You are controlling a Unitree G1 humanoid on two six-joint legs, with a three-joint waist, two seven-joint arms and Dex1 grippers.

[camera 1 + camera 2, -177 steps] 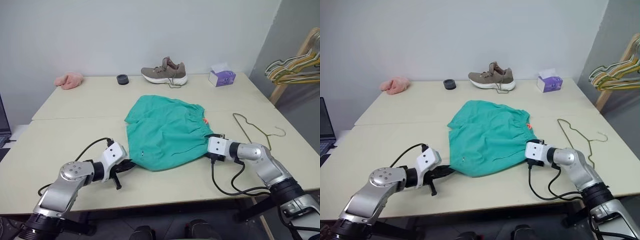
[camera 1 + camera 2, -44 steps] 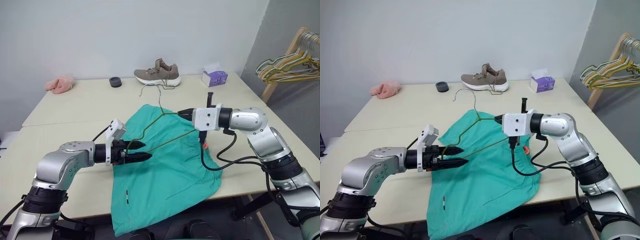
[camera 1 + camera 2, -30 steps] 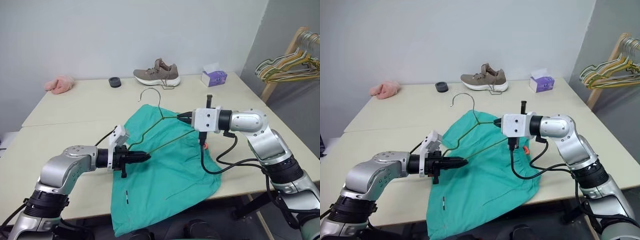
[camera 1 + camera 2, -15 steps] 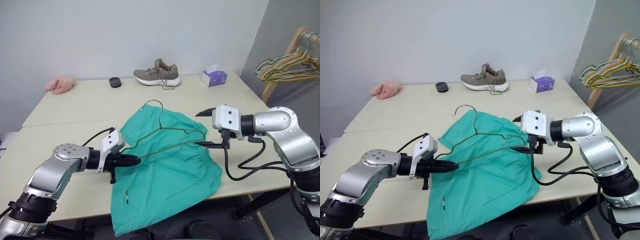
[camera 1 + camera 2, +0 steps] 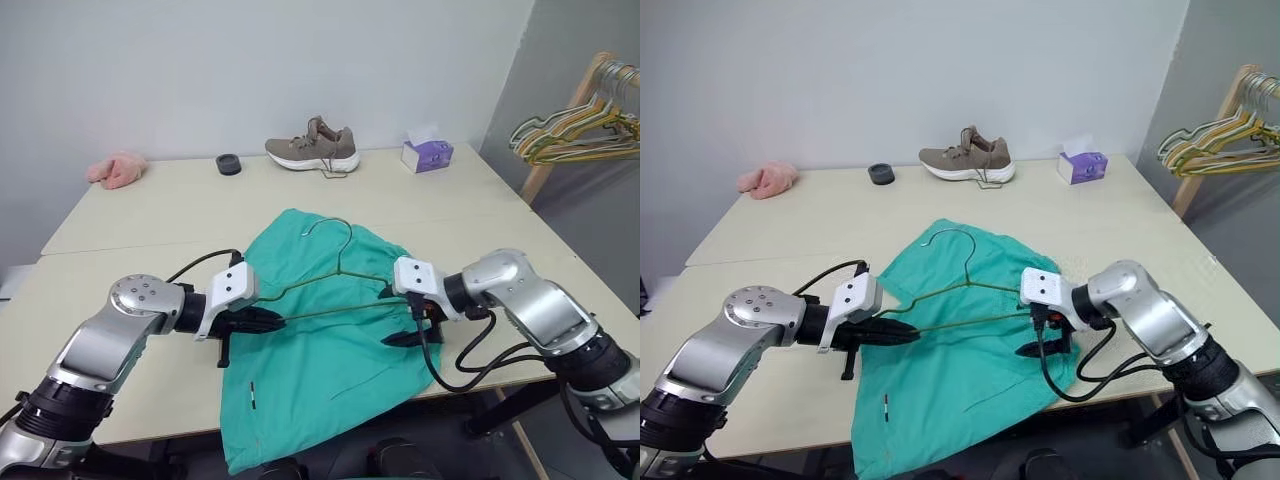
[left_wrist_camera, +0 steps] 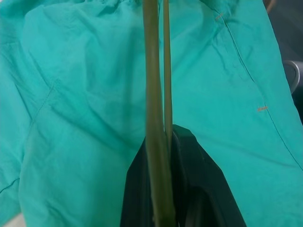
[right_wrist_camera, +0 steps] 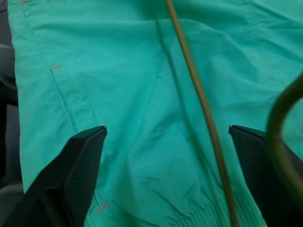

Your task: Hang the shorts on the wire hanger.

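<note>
A: Since half a second ago the right gripper (image 5: pixel 407 318) has moved in around the wire hanger's bar, fingers spread wide, holding nothing.

B: And the left gripper (image 5: pixel 262 320)?

A: Clamped shut on the hanger's left corner, centre-left of frame.

B: How does the hanger lie?

A: Its long bar runs left to right across the shorts at mid-frame. Its free right end sits just beside the right gripper, the nearer one.

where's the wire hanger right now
In the left eye view the wire hanger lies across the middle of the teal shorts, its left corner pinched by the left end effector and its hook pointing toward the sneaker.
</note>
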